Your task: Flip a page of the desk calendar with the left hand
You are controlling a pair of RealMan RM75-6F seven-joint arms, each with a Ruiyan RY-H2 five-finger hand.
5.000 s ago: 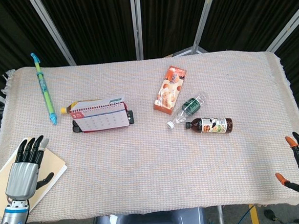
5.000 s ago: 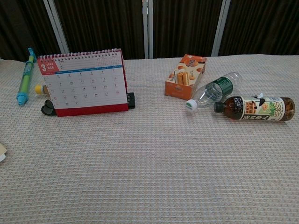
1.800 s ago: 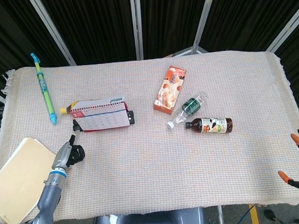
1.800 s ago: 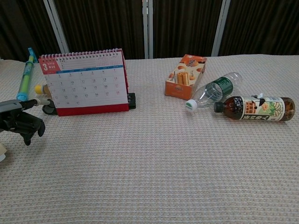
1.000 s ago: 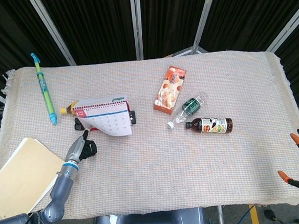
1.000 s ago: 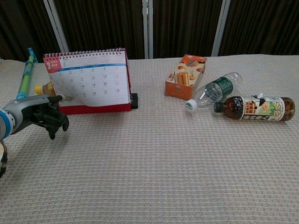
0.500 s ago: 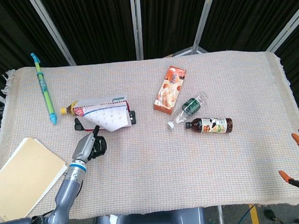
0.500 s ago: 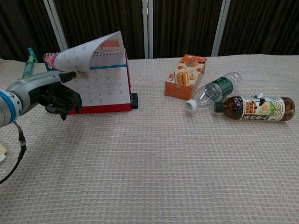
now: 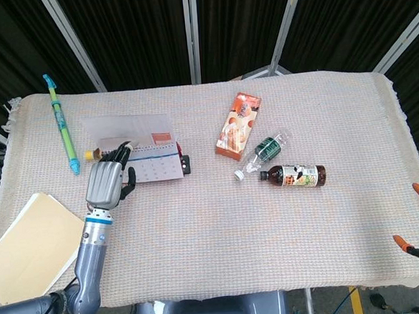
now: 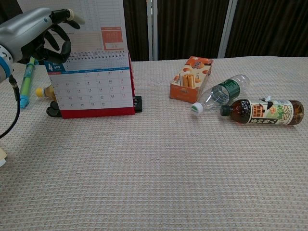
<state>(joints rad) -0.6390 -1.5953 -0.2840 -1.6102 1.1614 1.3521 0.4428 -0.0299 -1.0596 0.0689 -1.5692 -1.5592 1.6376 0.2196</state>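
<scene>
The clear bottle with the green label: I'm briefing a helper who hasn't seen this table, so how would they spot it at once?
On the woven beige tablecloth, look right of centre, near the orange snack box. Two bottles lie on their sides there; the clear plastic bottle with the green label lies slanted between the box and the dark brown drink bottle. Its see-through, seemingly empty body and white cap set it apart.

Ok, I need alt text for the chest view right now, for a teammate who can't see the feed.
The robot's left hand holds a page of the red desk calendar lifted upright above the spiral binding, exposing a page headed 4. To the right on the woven tablecloth are an orange snack box, a clear bottle and a dark drink bottle, both lying down.
</scene>
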